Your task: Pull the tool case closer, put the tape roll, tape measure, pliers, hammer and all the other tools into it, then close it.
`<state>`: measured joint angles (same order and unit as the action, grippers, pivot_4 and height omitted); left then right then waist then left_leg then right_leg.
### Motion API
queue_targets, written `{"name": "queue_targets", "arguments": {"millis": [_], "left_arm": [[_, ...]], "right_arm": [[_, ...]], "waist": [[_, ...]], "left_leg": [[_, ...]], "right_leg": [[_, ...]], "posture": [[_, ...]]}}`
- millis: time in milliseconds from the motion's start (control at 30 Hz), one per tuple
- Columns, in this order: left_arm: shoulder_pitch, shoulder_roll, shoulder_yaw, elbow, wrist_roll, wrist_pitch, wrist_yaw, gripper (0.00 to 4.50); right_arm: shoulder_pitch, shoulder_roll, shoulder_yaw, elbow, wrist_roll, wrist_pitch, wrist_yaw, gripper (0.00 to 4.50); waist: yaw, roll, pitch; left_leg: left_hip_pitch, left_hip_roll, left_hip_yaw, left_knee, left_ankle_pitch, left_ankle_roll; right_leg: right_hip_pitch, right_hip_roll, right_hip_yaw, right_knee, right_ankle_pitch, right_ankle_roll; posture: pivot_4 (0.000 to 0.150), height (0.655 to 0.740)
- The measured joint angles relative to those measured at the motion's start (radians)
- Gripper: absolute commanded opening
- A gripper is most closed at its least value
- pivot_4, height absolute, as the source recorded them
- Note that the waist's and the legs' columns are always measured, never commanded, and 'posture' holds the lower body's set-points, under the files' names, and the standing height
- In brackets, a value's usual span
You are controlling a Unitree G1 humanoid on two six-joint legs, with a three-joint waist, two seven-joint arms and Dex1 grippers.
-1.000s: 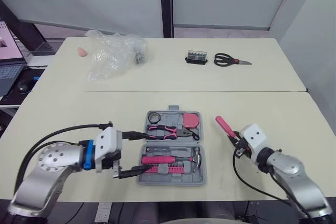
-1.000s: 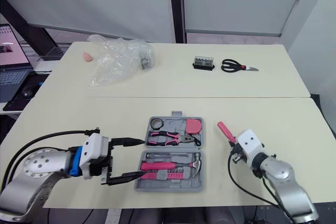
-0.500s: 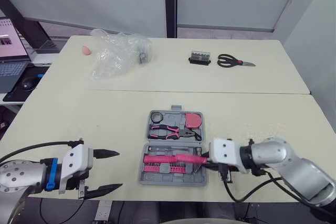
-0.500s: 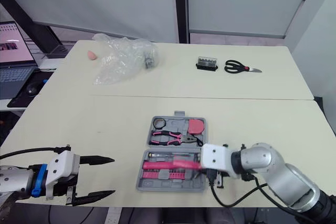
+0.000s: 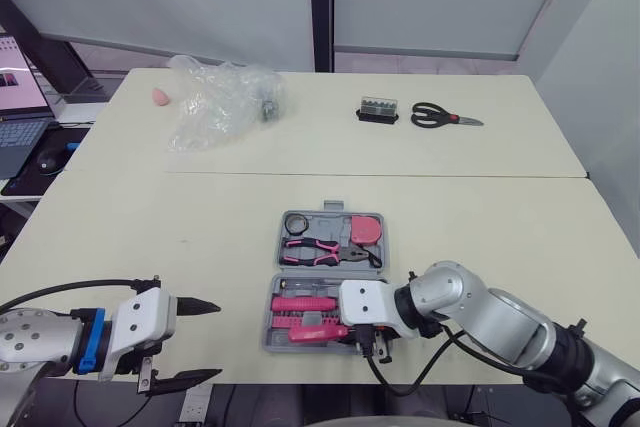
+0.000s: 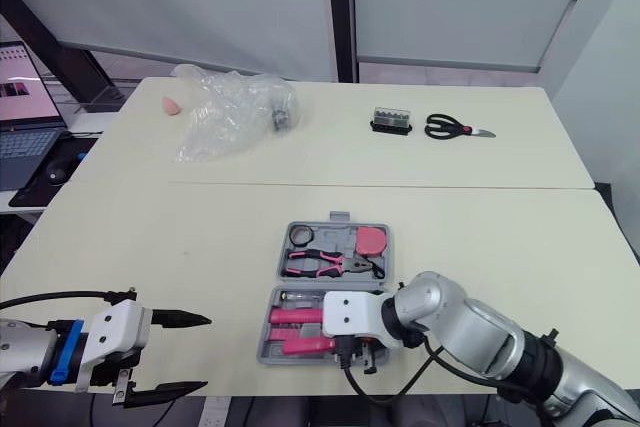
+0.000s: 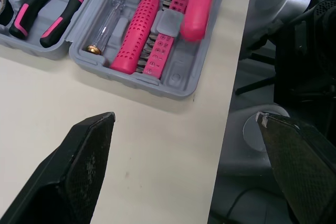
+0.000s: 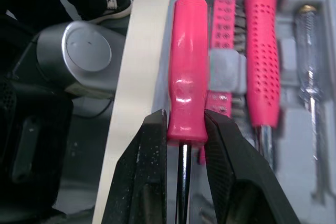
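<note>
The grey tool case [image 5: 372, 265] lies open at the table's near middle. Its far half holds the tape roll [image 5: 294, 223], the pink-handled pliers [image 5: 315, 247] and the pink tape measure [image 5: 365, 228]. In its near half lie a pink dotted handle [image 7: 137, 30] and a bit strip. My right gripper [image 8: 185, 124] hangs over that near half, shut on a pink-handled screwdriver [image 8: 188, 66] whose handle points toward the case's left end. My left gripper [image 5: 205, 340] stands open with nothing in it near the table's front edge, well left of the case.
At the far side lie black scissors [image 5: 443, 117], a small black bit box [image 5: 376, 110], a crumpled clear plastic bag [image 5: 215, 102] and a small pink object [image 5: 158, 97]. A laptop [image 5: 15, 87] sits on a separate desk to the left.
My right gripper has swung left, from right of the case to over its near half, carrying the pink screwdriver. My left gripper has drawn back from the case toward the front left edge.
</note>
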<state>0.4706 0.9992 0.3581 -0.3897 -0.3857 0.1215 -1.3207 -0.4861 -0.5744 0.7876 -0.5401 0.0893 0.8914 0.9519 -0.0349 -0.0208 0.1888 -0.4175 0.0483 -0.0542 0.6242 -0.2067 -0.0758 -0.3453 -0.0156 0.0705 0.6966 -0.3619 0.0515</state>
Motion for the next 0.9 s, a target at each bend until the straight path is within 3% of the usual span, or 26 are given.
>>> {"name": "queue_targets", "arguments": {"millis": [900], "left_arm": [[0.0,-0.006,-0.001,-0.036,0.01,0.024,0.027,4.5]], "right_arm": [[-0.032,0.133,0.076,0.167,-0.063,-0.034,-0.027,0.7]], "waist": [[-0.001,0.0,0.0]], "left_leg": [[0.0,0.0,0.0,0.0,0.0,0.0]], "right_leg": [[-0.005,0.0,0.0,0.001,0.0,0.0]], "posture": [[0.15,0.74]]}}
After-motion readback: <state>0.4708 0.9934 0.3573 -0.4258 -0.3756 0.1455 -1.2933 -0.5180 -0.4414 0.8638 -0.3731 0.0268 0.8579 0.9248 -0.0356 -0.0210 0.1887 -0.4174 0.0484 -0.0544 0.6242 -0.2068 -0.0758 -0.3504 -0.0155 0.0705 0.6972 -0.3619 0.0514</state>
